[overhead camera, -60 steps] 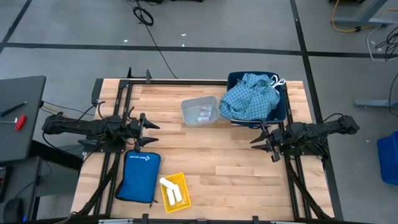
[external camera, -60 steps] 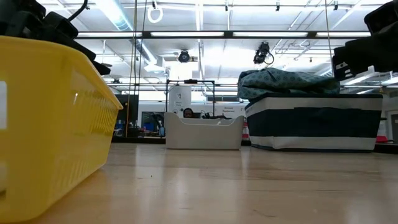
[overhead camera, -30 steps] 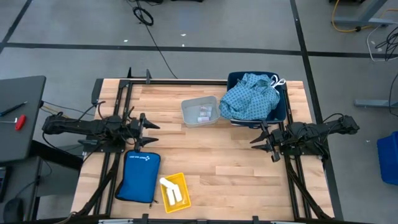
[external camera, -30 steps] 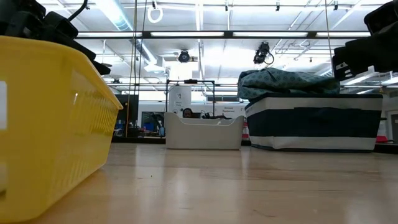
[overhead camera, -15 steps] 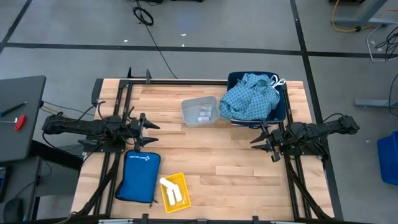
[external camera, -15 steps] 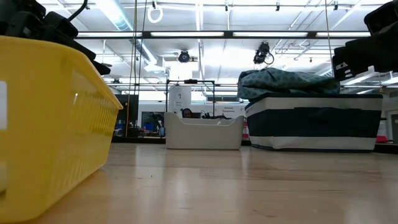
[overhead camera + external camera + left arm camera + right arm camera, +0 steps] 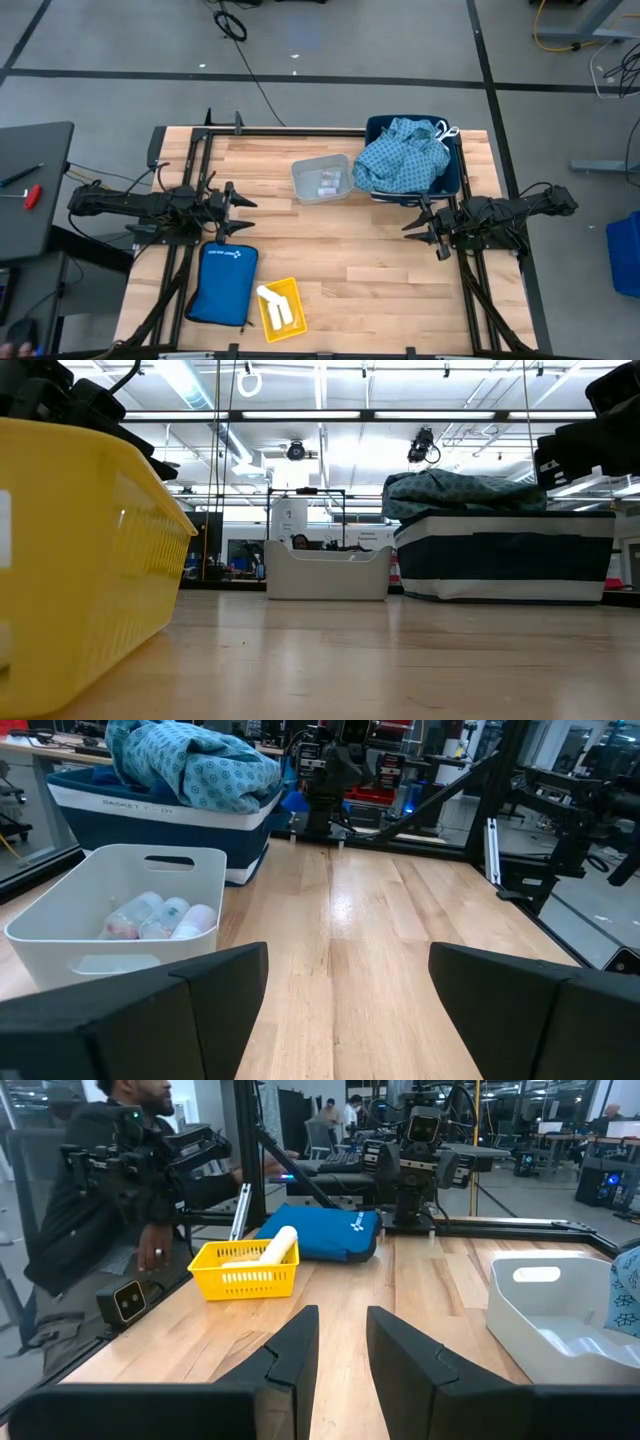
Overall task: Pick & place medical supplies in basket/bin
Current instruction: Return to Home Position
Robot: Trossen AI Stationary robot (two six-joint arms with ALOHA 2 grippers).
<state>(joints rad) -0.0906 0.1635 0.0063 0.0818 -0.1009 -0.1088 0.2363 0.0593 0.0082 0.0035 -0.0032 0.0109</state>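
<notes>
Pale-blue patterned cloth [image 7: 400, 160] lies crumpled (soft folds) atop navy rectangular basket [image 7: 453, 172].

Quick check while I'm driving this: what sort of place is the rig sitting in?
Most likely a robotics lab or workshop: bare concrete floor with dark lines and loose cables, equipment-crowded desks beyond the table, long ceiling strip lights.
</notes>
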